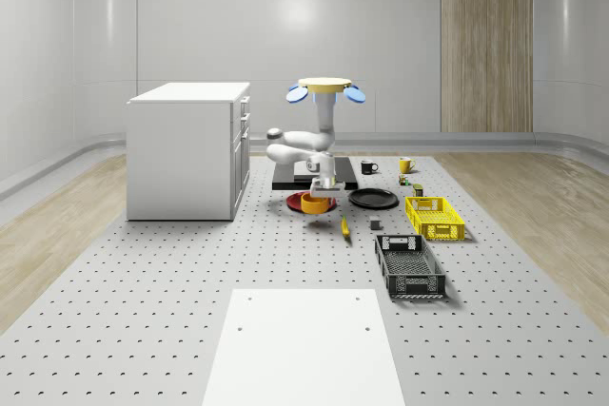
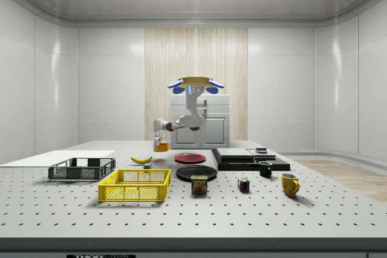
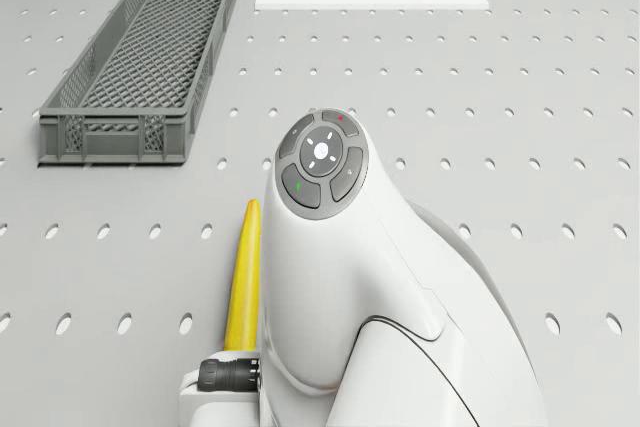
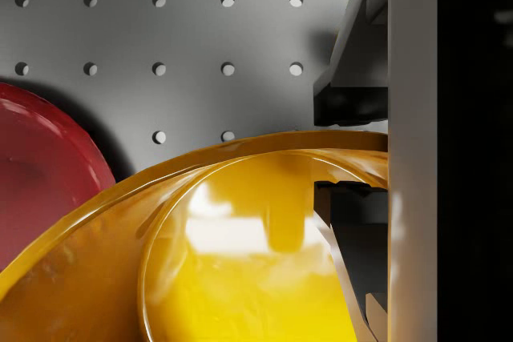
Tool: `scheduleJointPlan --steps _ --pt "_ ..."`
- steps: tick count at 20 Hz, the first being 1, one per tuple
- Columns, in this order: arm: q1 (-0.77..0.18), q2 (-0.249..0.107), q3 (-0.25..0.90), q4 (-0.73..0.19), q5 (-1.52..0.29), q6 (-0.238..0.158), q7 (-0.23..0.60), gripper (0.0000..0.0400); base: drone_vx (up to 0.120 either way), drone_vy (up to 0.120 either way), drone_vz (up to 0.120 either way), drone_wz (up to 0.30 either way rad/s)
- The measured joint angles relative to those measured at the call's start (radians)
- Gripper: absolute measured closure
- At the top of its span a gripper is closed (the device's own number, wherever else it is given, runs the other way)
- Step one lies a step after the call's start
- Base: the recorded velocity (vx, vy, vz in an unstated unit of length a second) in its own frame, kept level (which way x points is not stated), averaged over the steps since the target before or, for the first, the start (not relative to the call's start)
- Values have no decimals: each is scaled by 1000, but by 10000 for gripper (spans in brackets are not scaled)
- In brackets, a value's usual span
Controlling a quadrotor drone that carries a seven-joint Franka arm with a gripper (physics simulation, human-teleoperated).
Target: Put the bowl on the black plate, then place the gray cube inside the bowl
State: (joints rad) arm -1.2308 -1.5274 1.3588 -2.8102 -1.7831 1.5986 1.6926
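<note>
Overhead, the quadrotor drone (image 1: 324, 88) hovers above the perforated grey table (image 1: 143, 273), beside the white cabinet (image 1: 186, 149). Its two-finger gripper (image 1: 324, 191) is clamped on the rim of the glossy orange bowl (image 4: 240, 262), one finger (image 4: 353, 94) outside the wall and one inside. The bowl hangs lifted off the table, beside the round red plate (image 1: 296, 202). Open table lies between it and the round black plate (image 1: 373, 199), near on the whole-scene view's right. A yellow banana (image 1: 344, 226) lies just beside.

Drone (image 1: 324, 88) hovering over table (image 1: 143, 330), bowl (image 1: 315, 204) apparently lifted beside plate (image 1: 373, 199), cabinet (image 1: 188, 149) on whole-scene view's left
</note>
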Motion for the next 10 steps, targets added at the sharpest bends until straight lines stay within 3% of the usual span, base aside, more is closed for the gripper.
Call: scheduleJointPlan --steps 10 --pt "-2 -10 2 0 5 9 2 300 -120 120 0 0"
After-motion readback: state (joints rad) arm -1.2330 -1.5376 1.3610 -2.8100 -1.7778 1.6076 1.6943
